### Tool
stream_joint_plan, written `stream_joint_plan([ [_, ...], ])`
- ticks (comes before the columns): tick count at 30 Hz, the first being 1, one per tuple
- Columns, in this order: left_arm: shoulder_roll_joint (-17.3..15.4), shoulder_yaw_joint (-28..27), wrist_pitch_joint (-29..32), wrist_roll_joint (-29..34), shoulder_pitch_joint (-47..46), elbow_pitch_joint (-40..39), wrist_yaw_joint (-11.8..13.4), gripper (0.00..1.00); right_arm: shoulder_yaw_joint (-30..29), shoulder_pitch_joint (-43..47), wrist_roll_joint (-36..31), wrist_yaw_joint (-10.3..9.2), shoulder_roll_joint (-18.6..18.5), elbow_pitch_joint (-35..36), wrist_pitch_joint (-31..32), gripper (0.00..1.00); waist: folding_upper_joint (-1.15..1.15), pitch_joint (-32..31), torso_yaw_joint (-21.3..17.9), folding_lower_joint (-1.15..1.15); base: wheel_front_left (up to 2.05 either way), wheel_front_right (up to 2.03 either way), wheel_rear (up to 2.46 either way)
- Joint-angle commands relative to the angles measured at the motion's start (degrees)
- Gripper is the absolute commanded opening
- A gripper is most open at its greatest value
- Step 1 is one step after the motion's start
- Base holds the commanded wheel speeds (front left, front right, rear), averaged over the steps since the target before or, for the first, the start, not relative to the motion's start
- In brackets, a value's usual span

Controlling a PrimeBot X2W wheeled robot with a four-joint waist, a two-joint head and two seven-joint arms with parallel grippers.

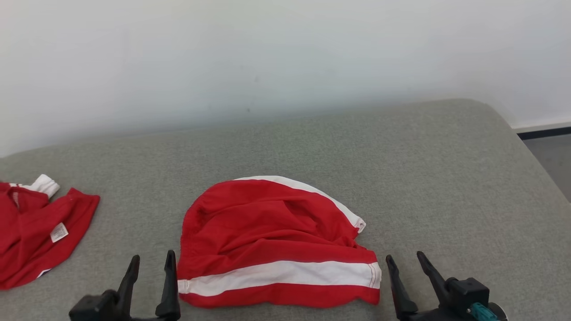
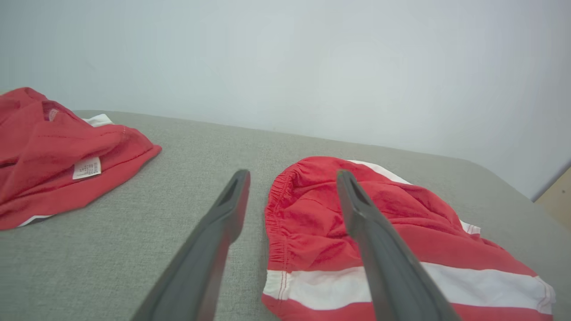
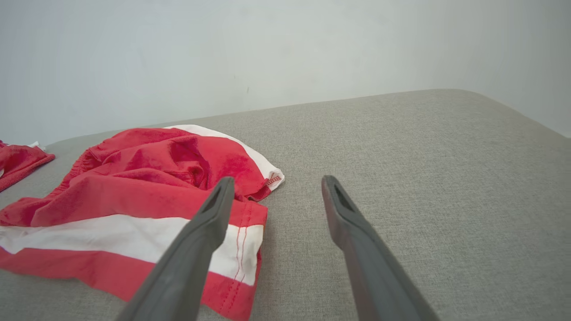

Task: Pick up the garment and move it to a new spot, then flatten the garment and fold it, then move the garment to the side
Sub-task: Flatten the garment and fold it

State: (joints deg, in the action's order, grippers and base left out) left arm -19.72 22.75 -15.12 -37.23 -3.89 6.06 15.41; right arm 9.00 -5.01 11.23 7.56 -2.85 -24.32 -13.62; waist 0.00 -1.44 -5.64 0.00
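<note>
Two grippers are flanking the garment (image 1: 276, 240) on the grey cushion (image 1: 446, 178). We are reading its long axis as running nine to three; left gripper (image 1: 152, 256) is hovering at its eight o'clock, right gripper (image 1: 404, 256) at four, both spread wide, empty, equally near.

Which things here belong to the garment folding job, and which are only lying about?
For the job: red shorts with white stripes, lying between the open left fingers and right fingers; grey padded surface under them.
Lying about: other red garment at the far left, apart from the shorts; white wall behind.
</note>
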Motion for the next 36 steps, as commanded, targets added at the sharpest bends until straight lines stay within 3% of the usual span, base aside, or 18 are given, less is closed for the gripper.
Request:
stream_joint_plan([
  [1,1.4,-2.6,0.0,3.7,2.5,-2.1,-0.9,1.00,-0.9,0.5,-0.5,-0.15,0.0,0.5,-0.1,1.00,0.00,-0.7,1.0,0.00,0.00,0.00,0.00],
  [6,4.5,-8.4,0.0,11.8,6.4,-4.1,-4.0,1.00,-2.4,1.0,-0.9,-0.15,0.0,1.5,-0.2,1.00,0.00,-1.5,2.3,0.00,0.00,0.00,0.00],
  [12,6.4,-13.0,0.0,17.1,8.6,-1.7,-7.0,1.00,-2.9,1.7,-0.9,-0.15,0.0,2.2,-0.3,1.00,0.00,-2.7,3.3,0.00,0.00,0.00,0.00],
  [36,12.1,-20.1,0.0,22.7,9.2,4.2,-14.8,1.00,-1.3,4.6,0.5,-0.15,-0.1,2.9,0.5,1.00,0.00,-3.3,2.8,0.00,0.00,0.00,0.00],
])
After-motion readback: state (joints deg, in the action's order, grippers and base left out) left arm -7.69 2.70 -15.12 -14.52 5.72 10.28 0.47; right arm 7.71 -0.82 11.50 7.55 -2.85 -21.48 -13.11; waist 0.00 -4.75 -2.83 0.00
